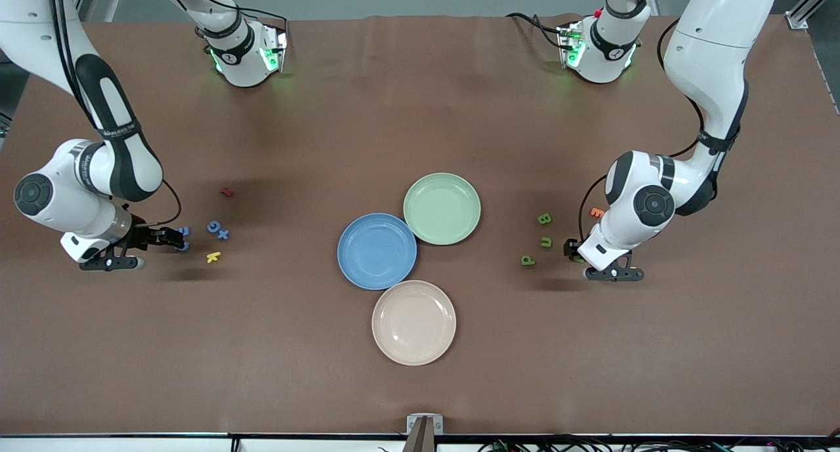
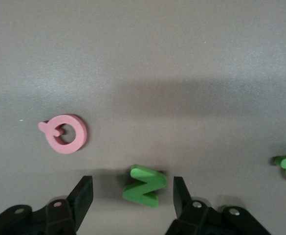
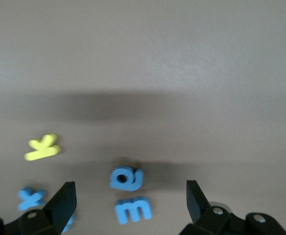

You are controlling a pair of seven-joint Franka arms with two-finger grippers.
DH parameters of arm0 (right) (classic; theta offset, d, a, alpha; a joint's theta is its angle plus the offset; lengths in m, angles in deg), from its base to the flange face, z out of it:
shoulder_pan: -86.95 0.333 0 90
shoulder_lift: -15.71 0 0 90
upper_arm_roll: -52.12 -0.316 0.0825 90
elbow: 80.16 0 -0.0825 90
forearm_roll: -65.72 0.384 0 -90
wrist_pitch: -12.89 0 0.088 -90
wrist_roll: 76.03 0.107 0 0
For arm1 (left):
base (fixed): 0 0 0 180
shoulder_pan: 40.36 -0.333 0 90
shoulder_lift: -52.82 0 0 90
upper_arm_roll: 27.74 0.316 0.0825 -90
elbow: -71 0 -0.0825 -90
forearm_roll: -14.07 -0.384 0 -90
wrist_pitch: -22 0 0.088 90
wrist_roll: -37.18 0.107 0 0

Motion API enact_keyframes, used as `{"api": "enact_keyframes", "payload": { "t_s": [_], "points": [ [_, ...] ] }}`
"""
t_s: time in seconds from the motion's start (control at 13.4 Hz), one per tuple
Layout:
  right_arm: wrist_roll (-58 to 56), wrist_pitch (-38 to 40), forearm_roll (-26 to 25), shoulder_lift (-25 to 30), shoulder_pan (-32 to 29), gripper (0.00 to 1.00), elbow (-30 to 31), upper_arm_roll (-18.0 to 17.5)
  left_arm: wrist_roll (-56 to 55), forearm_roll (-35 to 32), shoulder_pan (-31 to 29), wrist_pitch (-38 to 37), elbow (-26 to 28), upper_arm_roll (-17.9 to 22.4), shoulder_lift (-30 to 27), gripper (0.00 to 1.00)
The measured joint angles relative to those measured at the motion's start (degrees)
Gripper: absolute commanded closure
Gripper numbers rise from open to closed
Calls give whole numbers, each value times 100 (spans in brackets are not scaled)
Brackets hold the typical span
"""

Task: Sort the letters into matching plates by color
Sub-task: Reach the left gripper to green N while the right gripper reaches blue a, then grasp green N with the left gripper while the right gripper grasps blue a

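My left gripper (image 2: 132,192) is low at the table with its fingers open on either side of a green letter (image 2: 145,186), not touching it. Three more green letters (image 1: 544,219) lie close by, toward the plates. My right gripper (image 3: 130,198) is open and low at the table, with two blue letters (image 3: 126,178) between its fingers. A further blue letter (image 3: 31,197) lies beside them, and another (image 1: 214,227) lies close to it. The blue plate (image 1: 377,250) and the green plate (image 1: 441,208) sit mid-table, both empty.
A beige plate (image 1: 413,321) lies nearer the front camera than the blue one. A pink letter (image 2: 64,133) and an orange letter (image 1: 596,212) lie by the left gripper. A yellow letter (image 1: 213,256) and a red letter (image 1: 227,192) lie near the blue ones.
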Motion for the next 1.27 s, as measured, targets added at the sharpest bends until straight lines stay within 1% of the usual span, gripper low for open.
{"api": "enact_keyframes", "payload": {
  "t_s": [0.22, 0.52, 0.67, 0.75, 0.9, 0.97, 1.12, 1.27],
  "points": [
    [-3, -61, 10, -171, -12, 4, -2, -7, -79, 0, 2, 29, -43, -7, 63, 33],
    [-3, -116, 22, -307, -11, 15, 0, -29, -83, 0, 2, 25, -42, -9, 84, 33],
    [-3, -197, 23, -419, -11, 25, 1, -41, -83, 0, 2, 22, -40, -23, 91, 34],
    [-3, -226, 23, -458, -11, 26, 0, -43, -91, 0, 2, 17, -37, -30, 92, 37],
    [-1, -241, 23, -455, -12, 27, -12, -32, -140, -1, 3, 11, -23, -39, 99, 47],
    [-1, -241, 23, -455, -12, 29, -11, -32, -159, -1, 3, 11, -21, -41, 103, 52],
    [-1, -241, 24, -453, -12, 38, -14, -33, -168, -1, 4, 9, -34, -47, 91, 63],
    [-1, -241, 28, -445, -12, 52, -19, -40, -171, -2, 3, 9, -36, -44, 85, 72]
  ]
}}
